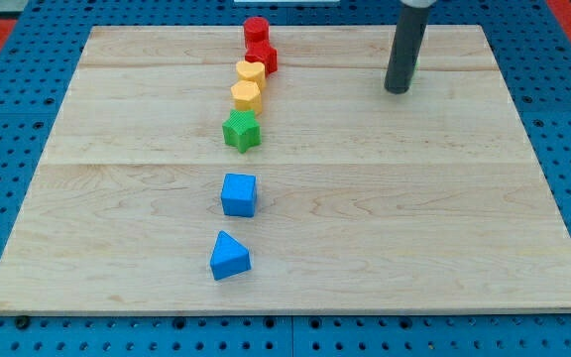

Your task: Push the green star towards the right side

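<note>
The green star point(241, 131) lies on the wooden board point(385, 218), left of the middle, in a near-vertical row of blocks. My tip point(398, 90) is at the view's upper right, far to the right of the green star and a little above its level. It is right at another green block, mostly hidden behind it.
Above the green star in the row are two yellow blocks point(247, 96) point(251, 72), then a red block point(262, 57) and a red cylinder point(256, 30). Below it are a blue cube point(239, 194) and a blue triangular block point(229, 257). Blue pegboard point(8, 119) surrounds the board.
</note>
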